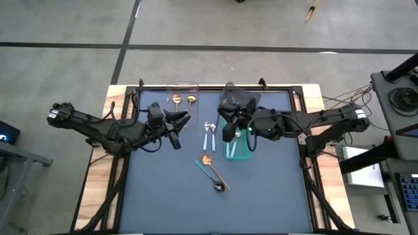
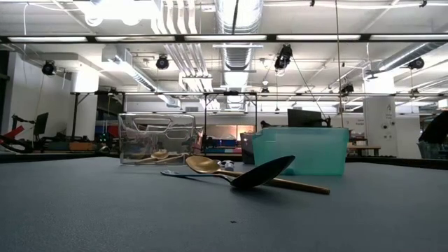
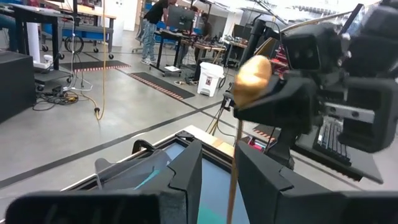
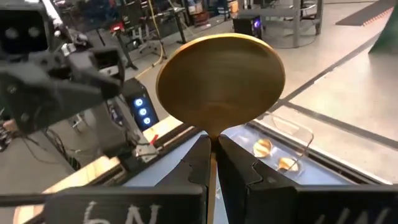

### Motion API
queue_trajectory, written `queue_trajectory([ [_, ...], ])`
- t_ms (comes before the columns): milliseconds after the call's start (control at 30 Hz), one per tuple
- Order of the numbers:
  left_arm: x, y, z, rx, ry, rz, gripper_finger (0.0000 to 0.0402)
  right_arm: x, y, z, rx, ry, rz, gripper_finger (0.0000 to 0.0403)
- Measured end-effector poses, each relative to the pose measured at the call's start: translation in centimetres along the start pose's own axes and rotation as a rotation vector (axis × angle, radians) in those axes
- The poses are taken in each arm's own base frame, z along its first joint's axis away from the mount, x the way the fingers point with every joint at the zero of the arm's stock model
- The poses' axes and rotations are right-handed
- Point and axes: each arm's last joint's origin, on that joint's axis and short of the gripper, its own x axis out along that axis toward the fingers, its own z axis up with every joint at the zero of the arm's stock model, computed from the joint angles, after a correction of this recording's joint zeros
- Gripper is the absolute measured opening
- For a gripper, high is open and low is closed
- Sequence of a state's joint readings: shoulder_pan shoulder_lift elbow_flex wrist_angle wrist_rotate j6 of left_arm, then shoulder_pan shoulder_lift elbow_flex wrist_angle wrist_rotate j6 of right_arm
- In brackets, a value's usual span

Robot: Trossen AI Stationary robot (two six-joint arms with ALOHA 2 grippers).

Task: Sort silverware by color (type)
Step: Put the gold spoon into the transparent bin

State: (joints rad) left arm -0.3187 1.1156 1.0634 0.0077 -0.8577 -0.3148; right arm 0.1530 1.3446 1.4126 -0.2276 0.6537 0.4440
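Passing across: held gold spoon (image 4: 221,84) up above the desk (image 1: 163,196), between the two arms, bowl toward the right wrist camera
Right hand (image 4: 212,142): closed on the spoon's neck just under the bowl, over the desk's middle near the teal bin (image 1: 236,155)
Left hand (image 3: 219,165): fingers apart, aimed at the right hand, with the thin handle showing in the gap against one finger (contact or mere line-up, cannot tell)
Likely step: handover to the left side, judged from the two hands facing each other
Doing it well: centre the handle in the gap, close low on the shaft, well clear of the other fingers, and release on the right only once the left grip is firm
Risk: thin smooth shaft, apt to swivel or slip if pinched off-centre
Destination: probably the clear bin (image 1: 181,88), with two gold spoons (image 1: 176,99) inside
Left to sort: blue-handled pair (image 1: 209,134) beside the teal bin, plus a loose gold spoon (image 1: 215,168) crossed with a dark teal-handled spoon (image 1: 219,187) nearer the front
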Motion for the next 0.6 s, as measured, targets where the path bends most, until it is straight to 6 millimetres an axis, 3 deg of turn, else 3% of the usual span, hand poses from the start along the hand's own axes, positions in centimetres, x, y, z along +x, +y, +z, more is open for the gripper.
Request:
queue_trajectory([
  [267,0.3,0.1,-0.6,0.051,0.019,0.042,0.0127,1.4,0.2,0.7,0.010,-0.066,0.005,0.0009],
  [600,3.2,-1.8,-3.9,0.086,0.007,0.169,0.0214,3.3,-0.1,0.6,0.028,-0.115,-0.016,0.0009],
])
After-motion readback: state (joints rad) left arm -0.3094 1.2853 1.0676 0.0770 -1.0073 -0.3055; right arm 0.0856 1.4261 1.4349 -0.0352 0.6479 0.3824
